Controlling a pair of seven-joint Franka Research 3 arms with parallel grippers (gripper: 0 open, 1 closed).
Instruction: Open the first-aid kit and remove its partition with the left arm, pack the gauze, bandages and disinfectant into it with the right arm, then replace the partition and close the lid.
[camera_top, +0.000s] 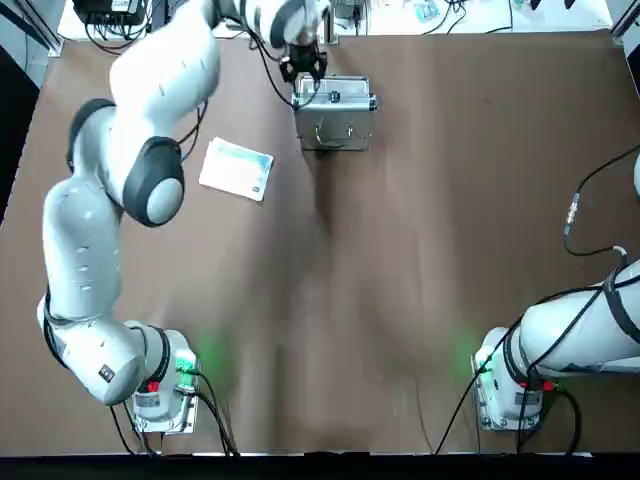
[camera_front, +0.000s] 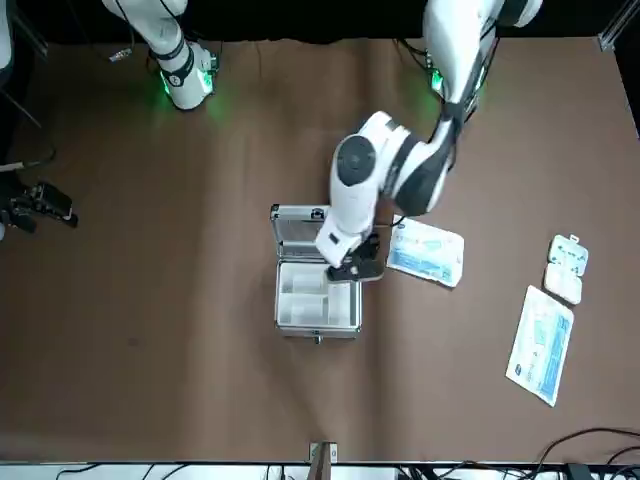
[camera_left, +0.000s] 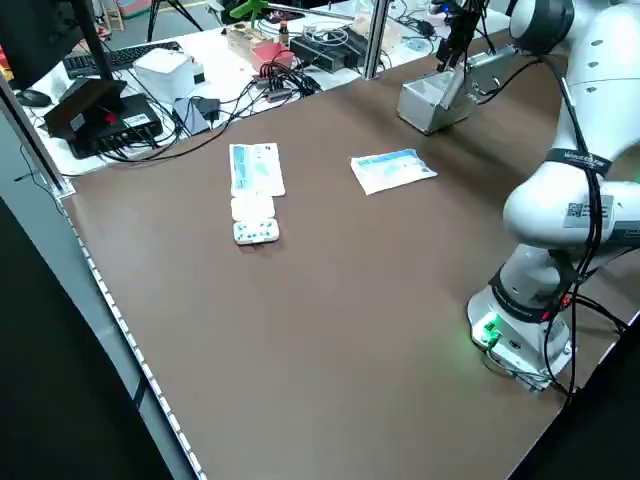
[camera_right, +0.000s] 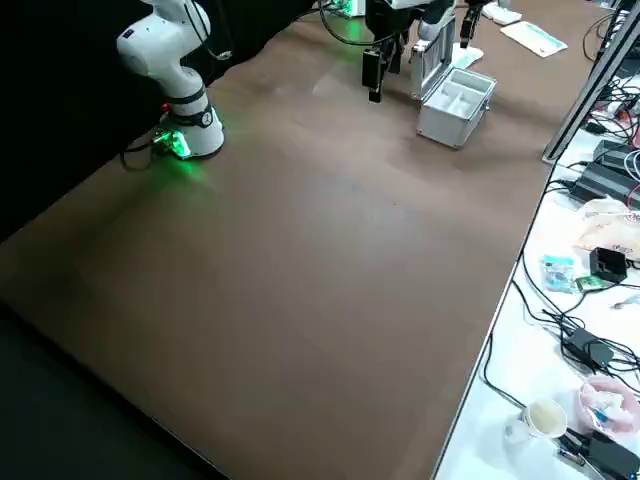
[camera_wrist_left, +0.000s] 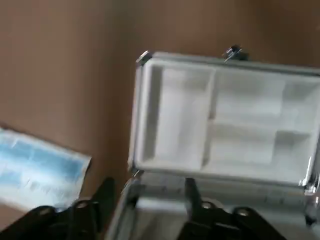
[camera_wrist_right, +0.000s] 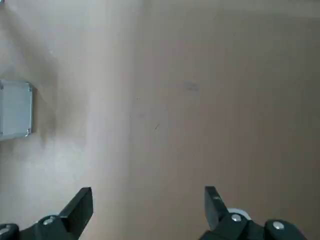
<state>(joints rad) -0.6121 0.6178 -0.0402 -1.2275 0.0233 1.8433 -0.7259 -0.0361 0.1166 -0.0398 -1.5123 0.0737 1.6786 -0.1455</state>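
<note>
Kit (camera_front: 317, 295), silver, stood open at the far middle of the table (camera_top: 420, 250), its lid (camera_front: 300, 228) raised upright on the robot's side. Inside lay a white tray split into compartments, likely the partition (camera_wrist_left: 220, 125), seated in the case. No packing showed in the compartments.

Left to right, as seen from across the table:

- Right gripper (camera_wrist_right: 145, 207): parked well back near its own base, far from the kit, hovering over bare table with claw spread wide and holding nothing. The case's silver corner showed only at the edge of its wrist view.
- Left gripper (camera_front: 355, 265): reached out over the kit, at the case's edge by the hinge line of the lid. Fingers (camera_wrist_left: 192, 192) stood apart, one outside the case wall and one above the lid's rim; nothing was gripped between them.
- Blue-printed packet (camera_front: 427, 252): flat on the table just beside the kit, on the robot's left side of it.
- Small white blister pack (camera_front: 566, 268): well apart from the kit, farther along the same side.
- Long blue-and-white packet (camera_front: 541, 345): near the blister pack, closer to the far edge.

Disinfectant bottle: could not be made out in any view.

Beyond the table edge sat a bench (camera_right: 560, 330) with cables and electronics.
</note>
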